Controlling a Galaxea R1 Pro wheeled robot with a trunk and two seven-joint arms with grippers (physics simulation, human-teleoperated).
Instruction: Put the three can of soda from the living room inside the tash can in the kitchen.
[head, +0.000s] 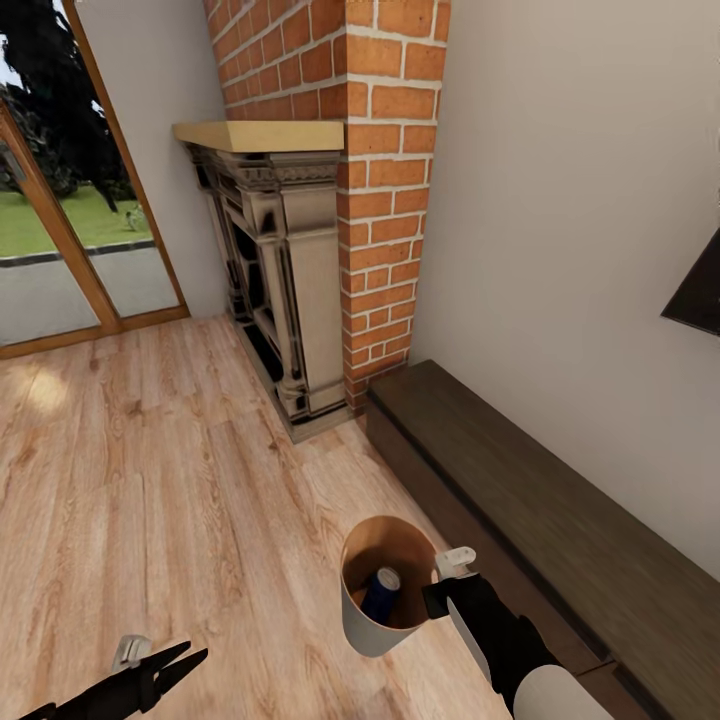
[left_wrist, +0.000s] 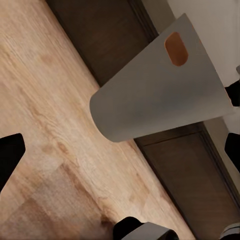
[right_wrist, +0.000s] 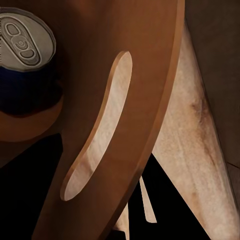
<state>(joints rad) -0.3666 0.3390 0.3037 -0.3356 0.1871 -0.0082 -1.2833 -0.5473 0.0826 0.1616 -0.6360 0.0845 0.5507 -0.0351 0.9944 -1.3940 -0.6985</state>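
Head view: the robot stood in the living room, facing a red brick fireplace (head: 300, 250) and a low dark bench (head: 560, 500) along the wall.
Trash can (head: 385, 585): held off the wood floor (head: 150, 480) at the right gripper (head: 445, 585), upright, rim uppermost.
Right gripper: its fingers were closed over the can's rim beside the handle slot (right_wrist: 97, 145), one inside and one outside the wall.
Left gripper (head: 165, 670): fingers spread apart, holding nothing, low beside the can and apart from it.
Blue soda can (head: 382, 592): lay inside the trash can, silvery top visible in the right wrist view.
Orange soda cans: none could be seen inside the bin.
Progress, as judged: one of three cans binned; two remained to be collected, and the bin belonged in the kitchen.
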